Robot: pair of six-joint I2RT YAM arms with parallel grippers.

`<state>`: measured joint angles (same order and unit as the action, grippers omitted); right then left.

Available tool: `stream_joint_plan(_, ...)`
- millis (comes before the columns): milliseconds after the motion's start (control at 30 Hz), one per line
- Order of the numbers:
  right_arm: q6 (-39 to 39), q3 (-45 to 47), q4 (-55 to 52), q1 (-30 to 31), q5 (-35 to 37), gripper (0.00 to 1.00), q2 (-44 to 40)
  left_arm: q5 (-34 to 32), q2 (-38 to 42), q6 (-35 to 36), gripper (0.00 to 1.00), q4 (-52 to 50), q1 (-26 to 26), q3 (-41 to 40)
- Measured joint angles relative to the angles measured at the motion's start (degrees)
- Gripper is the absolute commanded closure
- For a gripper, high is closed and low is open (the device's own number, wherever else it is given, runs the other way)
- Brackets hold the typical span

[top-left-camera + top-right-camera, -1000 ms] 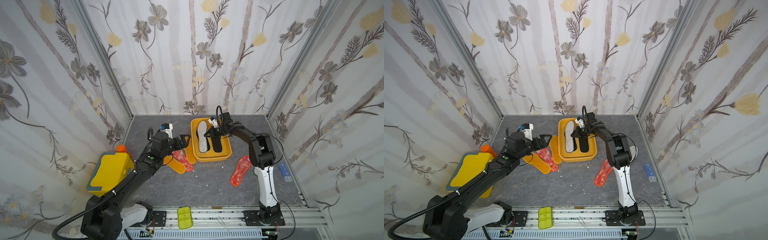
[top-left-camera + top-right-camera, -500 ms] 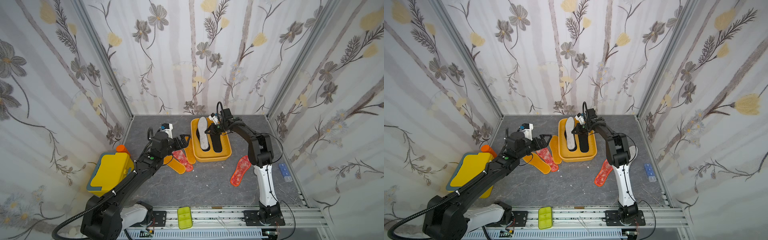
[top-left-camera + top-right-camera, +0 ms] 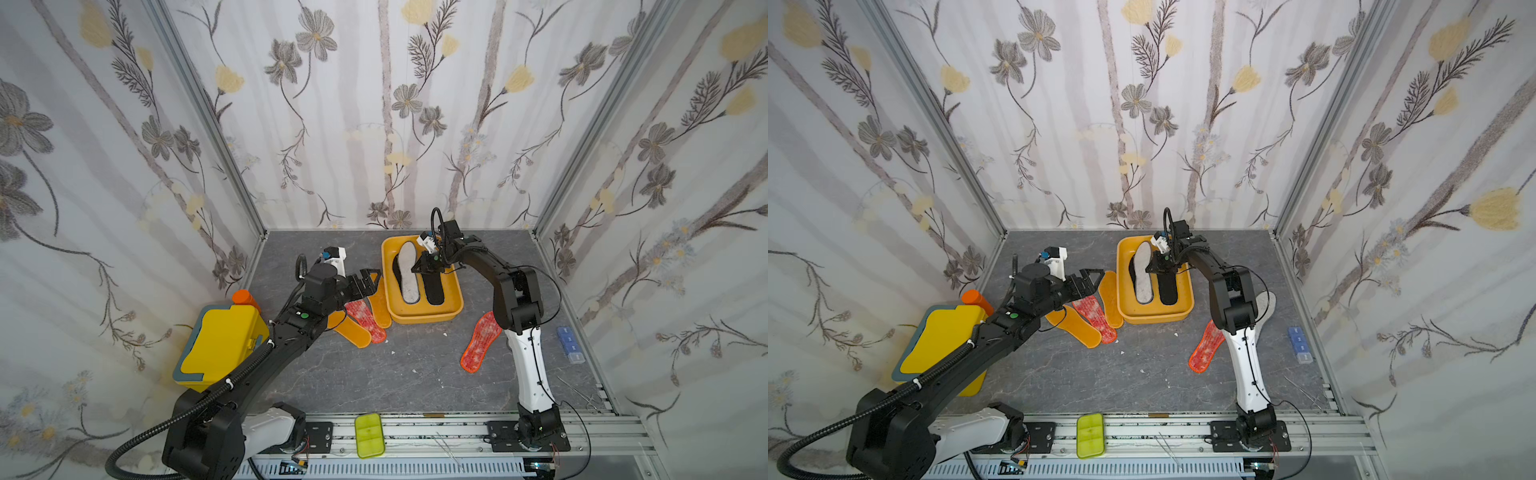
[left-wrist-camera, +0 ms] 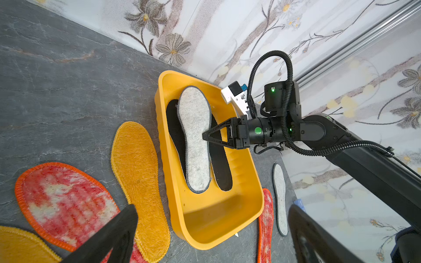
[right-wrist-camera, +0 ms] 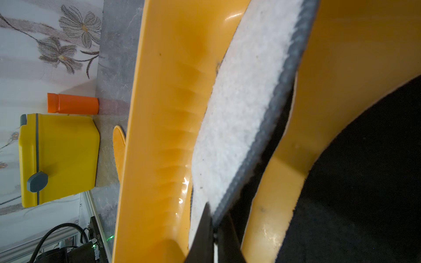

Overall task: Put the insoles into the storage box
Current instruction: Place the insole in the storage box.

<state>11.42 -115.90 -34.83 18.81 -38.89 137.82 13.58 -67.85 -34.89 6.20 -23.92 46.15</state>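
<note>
Storage box (image 3: pixel 424 320): 1 yellow-orange tray on the desk (image 3: pixel 395 374), just right of frame centre in both top views, its long axis pointing to the rear wall.
Insoles, total: 8 counted, 3 in the storage box and 5 on the desk.
Black insoles (image 3: pixel 434 286): 2, both flat on the box floor. 1 lies on the right side. The left black insole (image 4: pixel 175 127) is mostly covered.
Grey-white felt insoles (image 3: pixel 408 272): 2. 1 is in the box, lying over the left black insole. The second felt insole (image 3: pixel 1264 309) is on the desk right of the box, partly hidden behind the right arm.
Orange-yellow insoles (image 3: pixel 380 303): 2, on the desk left of the box. 1 is just beside the box wall. The other orange-yellow insole (image 3: pixel 351 330) is to its lower left.
Red-orange speckled insoles (image 3: pixel 368 320): 2. 1 lies between the 2 orange-yellow insoles, touching both. The other red-orange insole (image 3: pixel 480 343) is at lower right of the box, next to the right arm.
Right claw (image 3: pixel 417 269): clenched, pinching the right edge of the felt insole inside the box at about mid-length. The pinched edge is lifted off the box floor.
Left claw (image 3: pixel 371 279): released, jaws wide, grasping nothing, above the insoles left of the box.
Other items: 1 yellow lidded box (image 3: pixel 224 340) and 1 orange cylinder (image 3: pixel 245 298) at frame left, 1 lime-green tray (image 3: pixel 369 434) at bottom centre, 1 blue case (image 3: pixel 569 344) at the desk's right edge.
</note>
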Motion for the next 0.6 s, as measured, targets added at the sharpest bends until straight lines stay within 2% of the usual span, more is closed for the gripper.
stream_joint_plan(600, -1.40, 0.00, 1.70, 2.03, 2.03, 1.00, 0.96, -0.02, -0.02, 0.00, 0.00, 0.00, 0.00, 0.00)
